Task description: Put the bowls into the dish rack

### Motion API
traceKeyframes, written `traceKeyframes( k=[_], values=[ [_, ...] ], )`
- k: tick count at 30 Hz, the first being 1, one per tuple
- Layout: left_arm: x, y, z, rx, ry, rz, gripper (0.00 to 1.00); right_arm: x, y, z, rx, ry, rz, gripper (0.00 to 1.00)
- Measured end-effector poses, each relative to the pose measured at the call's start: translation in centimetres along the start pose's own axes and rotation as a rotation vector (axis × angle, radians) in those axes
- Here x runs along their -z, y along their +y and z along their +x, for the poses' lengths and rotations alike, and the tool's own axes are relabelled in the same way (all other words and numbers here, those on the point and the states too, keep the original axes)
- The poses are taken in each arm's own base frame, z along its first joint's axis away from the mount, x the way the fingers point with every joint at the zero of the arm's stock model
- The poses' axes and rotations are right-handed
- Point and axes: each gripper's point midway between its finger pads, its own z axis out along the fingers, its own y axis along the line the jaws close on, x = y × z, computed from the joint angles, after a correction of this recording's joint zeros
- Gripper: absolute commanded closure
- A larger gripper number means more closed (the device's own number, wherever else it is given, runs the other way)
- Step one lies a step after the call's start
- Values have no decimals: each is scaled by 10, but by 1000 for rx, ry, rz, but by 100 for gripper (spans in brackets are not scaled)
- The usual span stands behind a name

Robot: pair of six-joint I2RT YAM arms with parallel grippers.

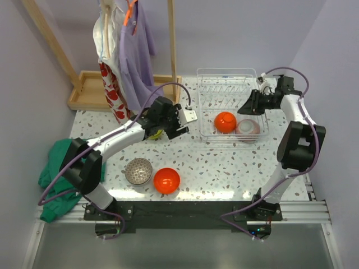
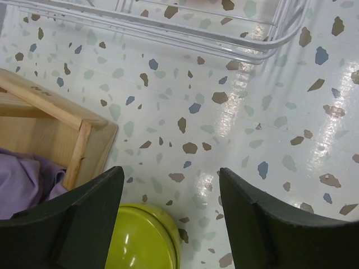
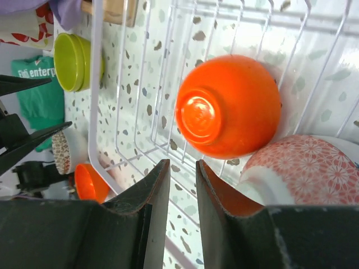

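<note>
Over the middle of the speckled counter (image 1: 224,168), the left hand (image 2: 171,171) hangs with its two dark fingers spread wide and nothing held. The lime green bowl (image 2: 143,238) sits on the counter below it, off-centre and close under the left finger rather than squarely between the two. A wooden tray (image 2: 50,134) and a purple cloth (image 2: 22,179) lie just beside the bowl.

The dish rack (image 1: 224,70) stands at the far right of the counter. At its near end, an orange bowl (image 3: 227,112) lies upside down, touching a pink-patterned bowl (image 3: 314,168). The right hand (image 3: 182,162) hovers over the rack with its fingers drawn almost together, only a thin slit between them, and it is empty. A speckled bowl (image 1: 138,171) and a second orange bowl (image 1: 166,180) wait side by side on the counter near the arm bases.

The likeliest trouble is a poor grip on the green bowl. If the hand closes from this offset, one finger may strike the rim first and tip the bowl or shove it against the tray. The bowl looks glossy, so a shallow pinch could slip in transit. The rack's near end is already crowded, so a bowl set down there could knock the two inside. The right hand, moving over the rack, could also get in the left arm's way.
</note>
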Motion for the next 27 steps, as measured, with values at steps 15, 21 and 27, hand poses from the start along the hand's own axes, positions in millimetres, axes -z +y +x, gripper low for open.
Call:
traceKeyframes(
  k=[15,21,27],
  values=[
    [52,-1,-8,-29,-61,-81,25,-43,63,26,458,134,146,100],
    [54,-3,-2,-27,-47,-86,25,-55,26,33,449,201,245,100],
    [52,-5,4,-24,-33,-81,24,-68,21,41,487,261,268,100]
  ],
)
